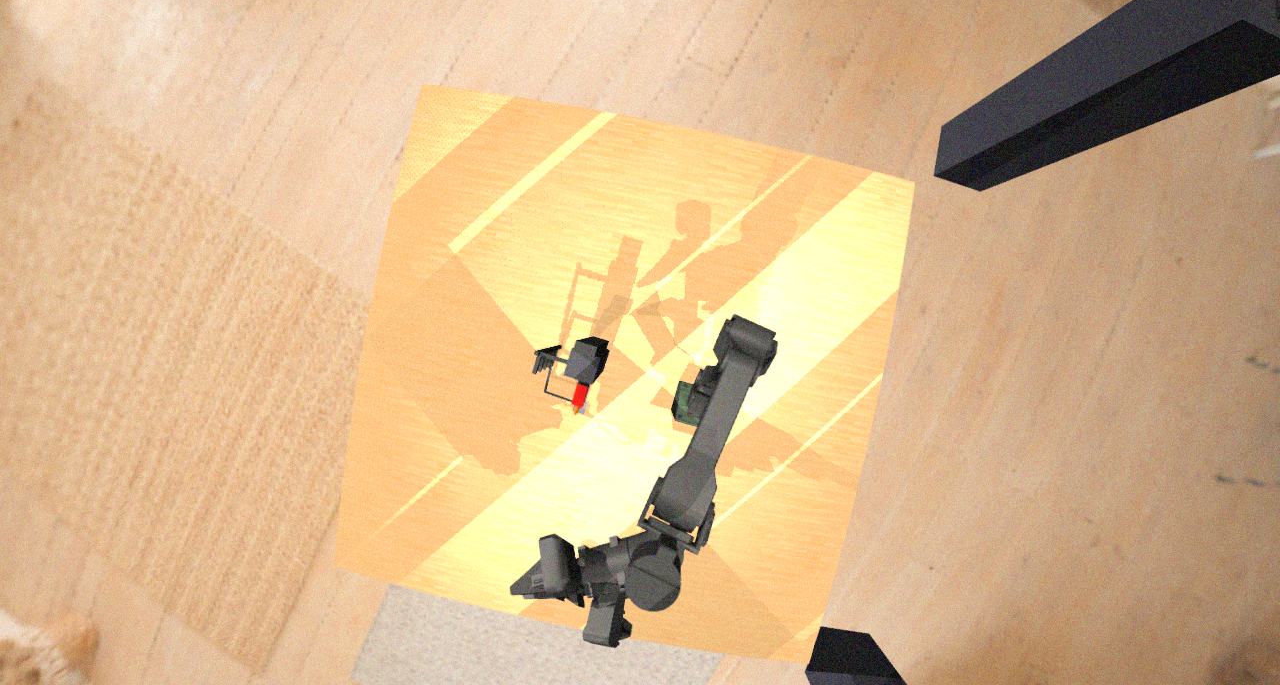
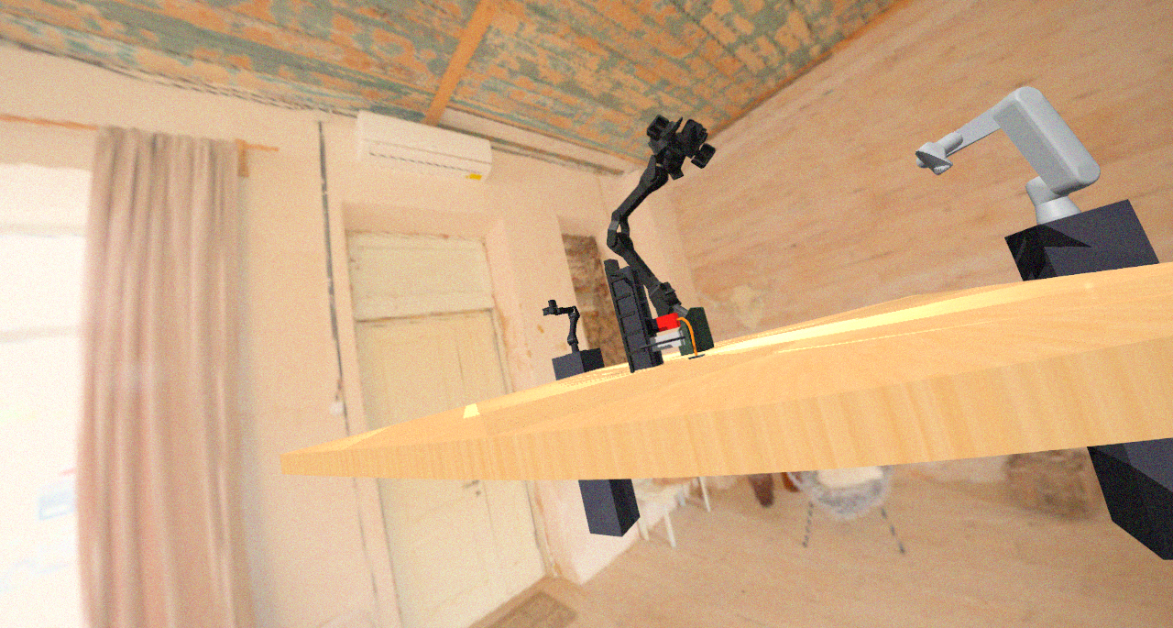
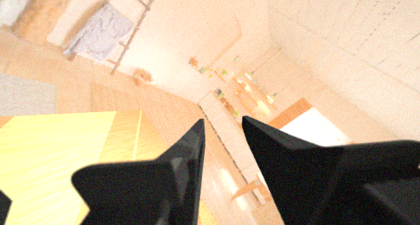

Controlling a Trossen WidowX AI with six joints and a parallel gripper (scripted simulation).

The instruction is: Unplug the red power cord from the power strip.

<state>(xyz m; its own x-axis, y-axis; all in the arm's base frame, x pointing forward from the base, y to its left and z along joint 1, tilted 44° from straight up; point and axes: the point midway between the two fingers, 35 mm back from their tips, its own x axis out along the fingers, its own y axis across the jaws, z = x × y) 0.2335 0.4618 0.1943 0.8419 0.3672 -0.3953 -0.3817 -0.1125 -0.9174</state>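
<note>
Overhead, the arm rises from its green base box [image 1: 683, 403] on the wooden surface [image 1: 465, 188], bends back over itself and reaches to the near edge of the surface. There the gripper [image 1: 523, 584] hangs at the rim, well apart from the task's things. In the exterior view the gripper [image 2: 668, 124] sits high above the surface [image 2: 820, 394], at the top of the folded arm.

The wrist view shows the gripper [image 3: 223, 120] with its jaws partly closed. A narrow gap remains between the two dark fingers, and nothing sits in it. Through the gap only the room's floor and far furniture appear, with a corner of the surface [image 3: 49, 146] at the left.

The power strip [image 2: 627, 316] stands upright near the middle of the surface, a tall black bar just left of the base box [image 2: 698, 322]. From above, the power strip [image 1: 588, 359] reads as a dark grey block. The red plug [image 2: 665, 322] sits against the strip's right face, partway up it and apparently still seated. In the top view the red plug [image 1: 580, 398] shows just at the strip's near side. A thin orange cord [image 2: 696, 338] curves down from the plug to the surface, passing in front of the base box.
</note>
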